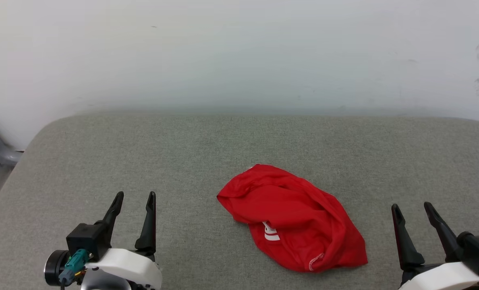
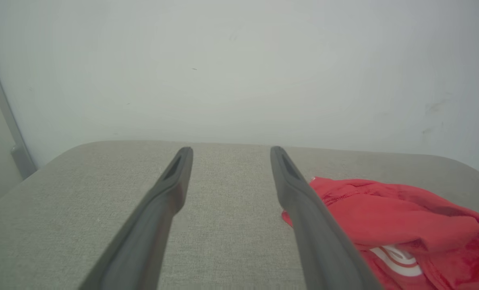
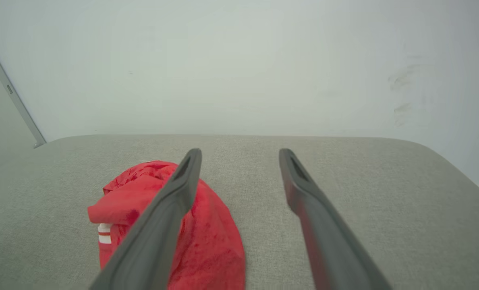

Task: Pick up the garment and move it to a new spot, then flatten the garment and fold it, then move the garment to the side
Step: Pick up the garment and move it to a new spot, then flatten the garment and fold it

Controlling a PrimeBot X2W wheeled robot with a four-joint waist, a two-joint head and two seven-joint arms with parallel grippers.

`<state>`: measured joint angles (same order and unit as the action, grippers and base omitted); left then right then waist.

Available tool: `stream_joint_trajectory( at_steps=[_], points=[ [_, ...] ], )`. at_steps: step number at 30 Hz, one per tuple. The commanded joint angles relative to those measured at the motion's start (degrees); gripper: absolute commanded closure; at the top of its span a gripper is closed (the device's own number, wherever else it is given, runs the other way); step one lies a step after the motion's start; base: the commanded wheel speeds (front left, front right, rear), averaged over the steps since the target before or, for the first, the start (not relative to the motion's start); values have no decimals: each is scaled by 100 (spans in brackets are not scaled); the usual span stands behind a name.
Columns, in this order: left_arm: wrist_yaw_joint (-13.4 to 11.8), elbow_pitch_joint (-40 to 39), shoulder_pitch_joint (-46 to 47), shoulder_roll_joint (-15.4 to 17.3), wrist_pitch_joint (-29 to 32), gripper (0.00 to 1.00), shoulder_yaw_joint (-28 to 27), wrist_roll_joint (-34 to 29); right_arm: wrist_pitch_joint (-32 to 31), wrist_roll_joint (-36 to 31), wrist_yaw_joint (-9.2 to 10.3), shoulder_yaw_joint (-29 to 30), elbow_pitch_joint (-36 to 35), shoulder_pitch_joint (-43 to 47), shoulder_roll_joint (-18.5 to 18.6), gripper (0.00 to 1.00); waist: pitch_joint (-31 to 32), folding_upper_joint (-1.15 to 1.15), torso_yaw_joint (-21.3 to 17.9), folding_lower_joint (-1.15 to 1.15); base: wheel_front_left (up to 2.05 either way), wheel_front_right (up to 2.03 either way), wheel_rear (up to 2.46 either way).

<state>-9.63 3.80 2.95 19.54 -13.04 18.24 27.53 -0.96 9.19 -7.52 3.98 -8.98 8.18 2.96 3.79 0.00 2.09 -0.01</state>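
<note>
Fingers (image 1: 149, 219) of the left gripper (image 1: 136, 196) spread wide, nothing between them; right gripper (image 1: 411, 206) the same, wide and empty. Both hang above the grey padded surface (image 1: 183, 153), tips pointing toward the pale wall (image 1: 239, 52). Garment (image 1: 295, 219) lies between the two grippers as a crumpled red heap with a bit of white print and striped trim showing. It is apart from every finger and nearer the right gripper's inner finger than the left's. Looking along the left gripper it sits just off the right-hand finger; along the right gripper, off the left-hand finger and partly behind it. Step in hand looks like the very first: pick-up not yet begun, nothing flattened or folded. Next move probably calls for one gripper to swing inward over the heap, drop until the tips bracket a raised fold, then close deep enough to catch the loose cloth.
</note>
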Motion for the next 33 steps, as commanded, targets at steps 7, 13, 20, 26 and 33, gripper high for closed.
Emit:
stream_joint_trajectory(
  at_steps=[7, 13, 20, 26, 33],
  points=[
    [-54, -267, -166, 43, 157, 0, 58, 79, -455, 173, 6, -78, 180, 176, -14, 0, 6, 0, -13, 1, 0, 0, 0],
    [-19, -262, -9, 12, 180, 0, 104, 91, -1538, 342, 5, -652, 328, 181, -15, 0, -57, 0, 95, 1, 0, 0, 0],
    [3, -159, 56, -82, 120, 0, 105, 173, -2485, 474, 6, -1288, 469, -42, 256, 0, -179, 0, 310, 1, 0, 0, 0],
    [12, -101, 102, -107, 82, 0, 136, 157, -2651, 448, 6, -1419, 695, -245, 345, 0, -295, 0, 518, 1, 0, 0, 0],
    [-5, -44, 135, -150, 35, 0, 180, 162, -2694, 348, 6, -1260, 910, -525, 314, 100, -395, 0, 619, 1, 0, 0, 0]
  ],
)
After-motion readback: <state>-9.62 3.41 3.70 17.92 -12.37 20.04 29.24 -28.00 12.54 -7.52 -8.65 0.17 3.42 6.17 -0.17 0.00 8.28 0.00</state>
